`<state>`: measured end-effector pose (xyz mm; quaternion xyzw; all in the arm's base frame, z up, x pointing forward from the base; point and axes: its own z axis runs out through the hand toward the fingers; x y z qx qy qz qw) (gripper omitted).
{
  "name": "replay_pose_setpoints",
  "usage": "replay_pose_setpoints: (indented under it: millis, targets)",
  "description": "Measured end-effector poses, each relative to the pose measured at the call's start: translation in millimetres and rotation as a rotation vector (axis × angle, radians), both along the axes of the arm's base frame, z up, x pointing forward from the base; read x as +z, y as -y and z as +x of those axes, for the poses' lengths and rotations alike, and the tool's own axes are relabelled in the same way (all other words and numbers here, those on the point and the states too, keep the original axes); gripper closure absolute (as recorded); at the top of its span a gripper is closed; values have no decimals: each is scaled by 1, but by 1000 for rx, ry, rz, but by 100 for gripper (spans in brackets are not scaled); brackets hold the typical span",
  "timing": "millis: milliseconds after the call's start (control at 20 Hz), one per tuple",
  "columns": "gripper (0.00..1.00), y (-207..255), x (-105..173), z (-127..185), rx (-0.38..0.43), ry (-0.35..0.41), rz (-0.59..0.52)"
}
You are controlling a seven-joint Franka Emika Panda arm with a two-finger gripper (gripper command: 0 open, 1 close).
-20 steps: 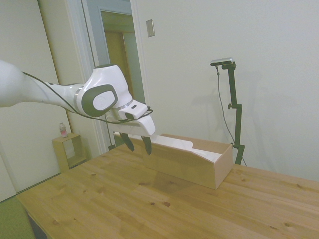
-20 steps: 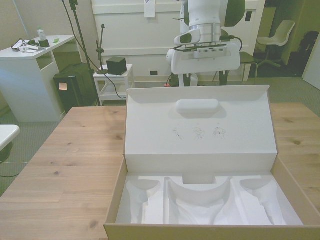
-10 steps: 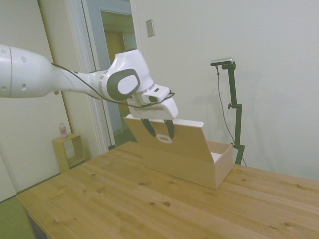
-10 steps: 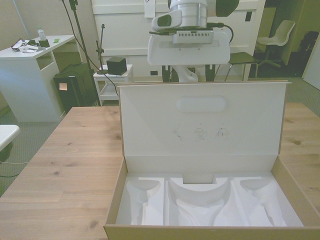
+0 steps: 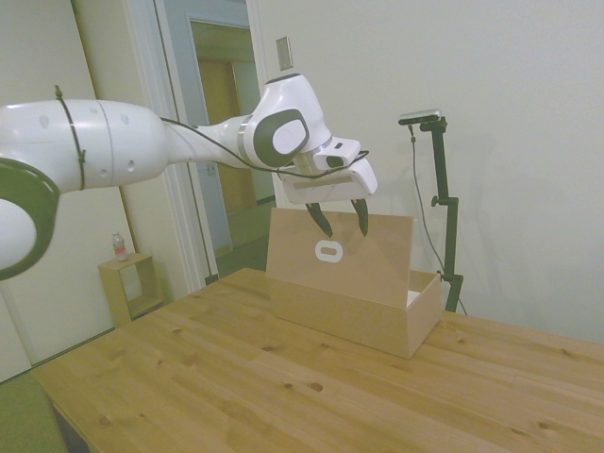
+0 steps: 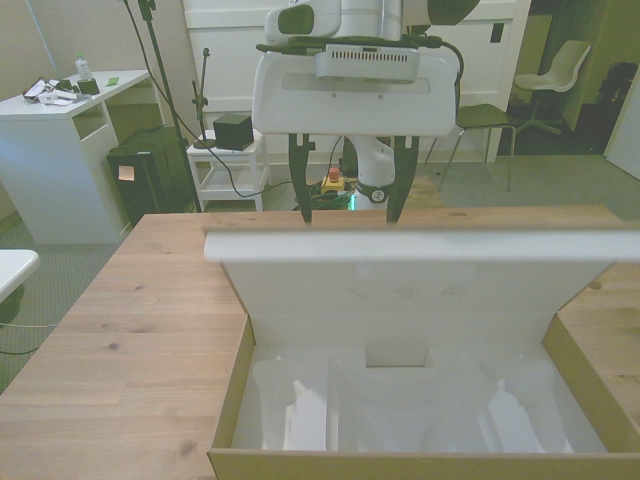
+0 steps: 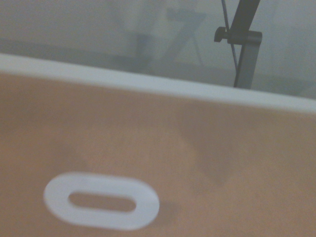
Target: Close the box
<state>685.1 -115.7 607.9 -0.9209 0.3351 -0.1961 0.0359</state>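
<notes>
The side view stands off the tabletop [image 5: 283, 377] at some distance, taking in the whole box [image 5: 354, 283] and the end effector [image 5: 338, 217] above its lid. The front view looks across the box's open inside [image 6: 400, 410] from close by — both share box and end effector [image 6: 347, 215]. The wrist view sits very near the lid [image 7: 197, 158], blurred.
</notes>
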Motion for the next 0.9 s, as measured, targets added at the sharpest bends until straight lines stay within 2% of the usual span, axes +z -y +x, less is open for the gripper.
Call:
replay_pose_setpoints:
  millis: [150,250,600,900]
  targets:
    - [0,-8,1,0,8,-23,8]
    - [0,-16,-7,-9,3,-55,24]
    - [0,-59,-65,-64,-43,-201,149]
    - [0,-77,-121,-119,-106,-255,180]
